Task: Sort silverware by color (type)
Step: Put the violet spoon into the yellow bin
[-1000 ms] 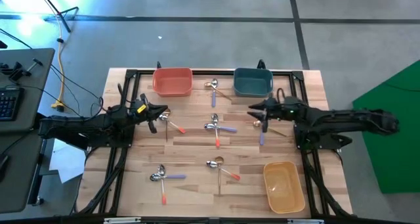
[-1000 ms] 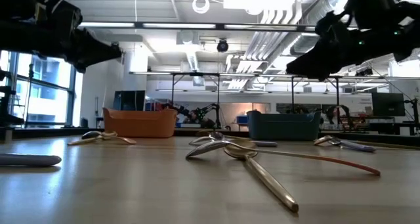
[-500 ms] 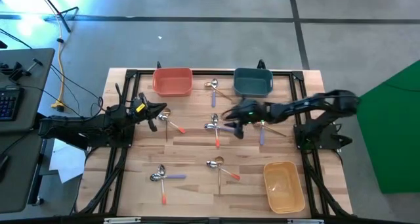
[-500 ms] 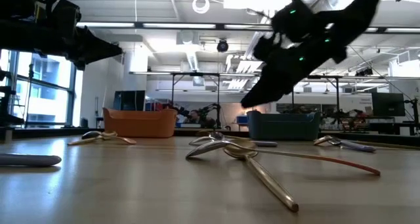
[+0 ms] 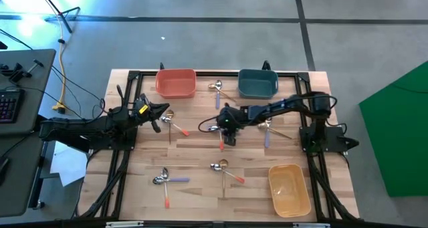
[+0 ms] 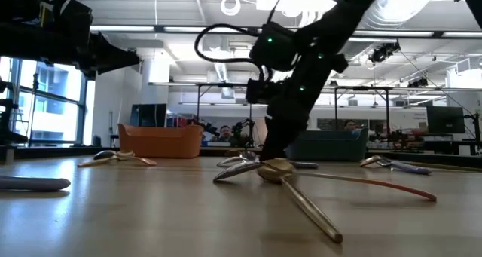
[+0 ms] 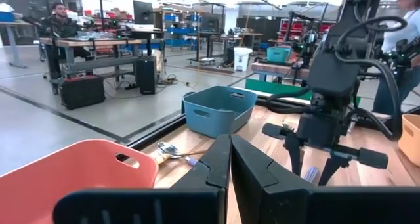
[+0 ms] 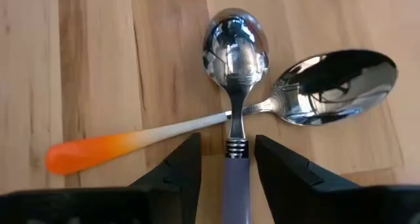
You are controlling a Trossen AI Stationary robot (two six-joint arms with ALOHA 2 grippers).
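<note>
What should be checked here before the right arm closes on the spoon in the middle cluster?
1. Right tool open: ok, its fingers stand apart.
2. Fingers straddle the purple-handled spoon: ok, its handle runs between them.
3. Target free of neighbours: not ok, the orange-handled spoon crosses it at the neck, so both might lift together.
4. Tool low enough to grip: ok, the low view shows it down near the table.
5. Left tool out of the way: ok, it waits shut over the table's left side.
6. Coral bowl, teal bowl and yellow bowl reachable: ok, none is blocked.
</note>
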